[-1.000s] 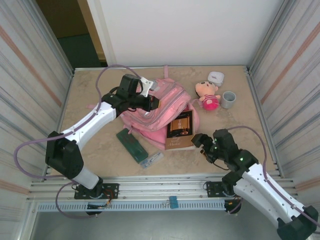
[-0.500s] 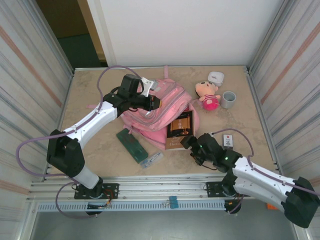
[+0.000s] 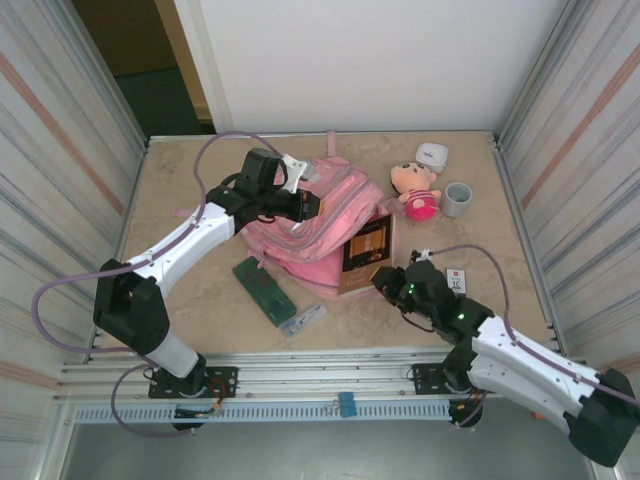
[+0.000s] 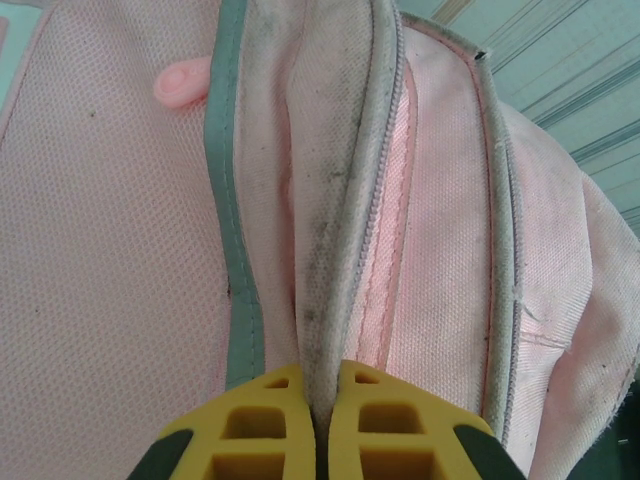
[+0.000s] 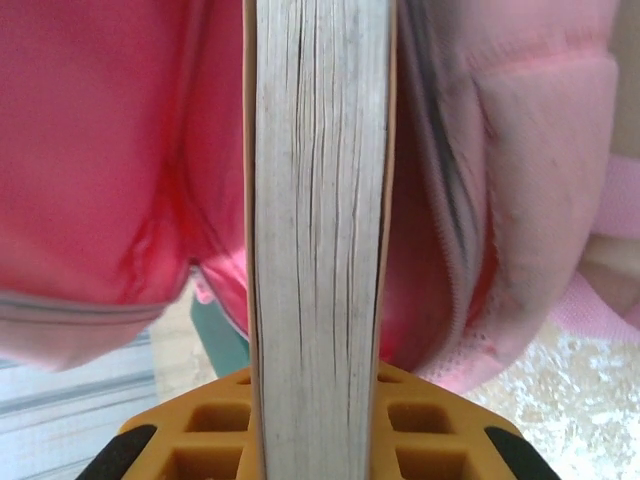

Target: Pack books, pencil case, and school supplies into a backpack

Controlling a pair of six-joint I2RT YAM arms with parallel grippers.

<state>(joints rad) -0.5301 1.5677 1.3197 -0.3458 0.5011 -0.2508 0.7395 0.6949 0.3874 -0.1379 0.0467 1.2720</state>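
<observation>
Left jaws are pinching the backpack (image 4: 120, 250) rim; right jaws are clamping the book (image 5: 318, 220) just before it; pencil case (image 3: 264, 288) and pen (image 3: 302, 320) are lying unpacked to their left.

The left arm (image 3: 185, 243) rises from its base at the near left, bends at a dark elbow and stretches its white forearm up and to the right. It ends in the left gripper (image 3: 306, 206). In the left wrist view its yellow fingers (image 4: 245, 430) are pressed together, pinching a grey-edged fold of the backpack (image 4: 110, 250). The right arm (image 3: 520, 350) lies low (almost flat), reaching leftward from the near right corner. The right gripper (image 3: 384, 276) points to the left. Its orange-yellow fingers (image 5: 190, 440) clamp both covers of the book (image 5: 320, 200), which is held with its page edge toward the wrist camera.
</observation>
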